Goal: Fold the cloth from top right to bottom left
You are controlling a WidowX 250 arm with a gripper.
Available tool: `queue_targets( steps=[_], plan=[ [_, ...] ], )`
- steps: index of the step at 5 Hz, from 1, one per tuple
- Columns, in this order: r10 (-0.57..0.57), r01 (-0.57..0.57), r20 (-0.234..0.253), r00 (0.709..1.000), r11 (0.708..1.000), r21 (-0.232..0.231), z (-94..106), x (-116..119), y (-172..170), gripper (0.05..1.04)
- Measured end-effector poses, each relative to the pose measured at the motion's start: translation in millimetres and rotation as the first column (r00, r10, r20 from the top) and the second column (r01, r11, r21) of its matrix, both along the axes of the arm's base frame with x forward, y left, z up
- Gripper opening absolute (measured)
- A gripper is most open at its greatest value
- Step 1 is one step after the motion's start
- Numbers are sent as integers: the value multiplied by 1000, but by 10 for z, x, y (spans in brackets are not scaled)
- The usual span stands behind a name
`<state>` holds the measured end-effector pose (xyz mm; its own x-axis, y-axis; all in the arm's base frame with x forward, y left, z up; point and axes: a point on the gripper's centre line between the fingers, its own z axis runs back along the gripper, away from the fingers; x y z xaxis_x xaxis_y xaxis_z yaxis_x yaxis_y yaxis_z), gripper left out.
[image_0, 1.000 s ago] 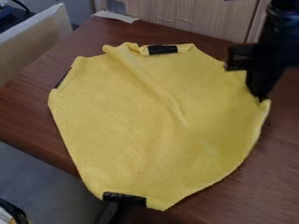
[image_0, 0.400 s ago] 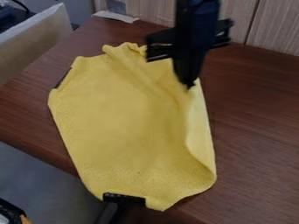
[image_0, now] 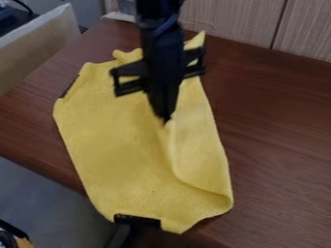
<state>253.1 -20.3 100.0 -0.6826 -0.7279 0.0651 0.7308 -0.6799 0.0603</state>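
One gripper, was clamped on yellow cloth by its raised edge; fold called for low, slow draw near-left before release.

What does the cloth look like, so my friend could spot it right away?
Find the brown table beside the pale wood panel. On it, under the black gripper, lies the cloth, one side turned over in a loose flap. It's bright yellow, unlike the table and gripper.
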Motion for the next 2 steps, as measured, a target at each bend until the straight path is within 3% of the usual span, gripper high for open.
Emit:
queue_targets(
  steps=[1, 2],
  plan=[
    [37, -37, -21, 999, 999, -4, -99, -77, 96, 224],
    [78, -78, -35, 996, 997, -18, -134, -75, 184, 481]
  ],
)
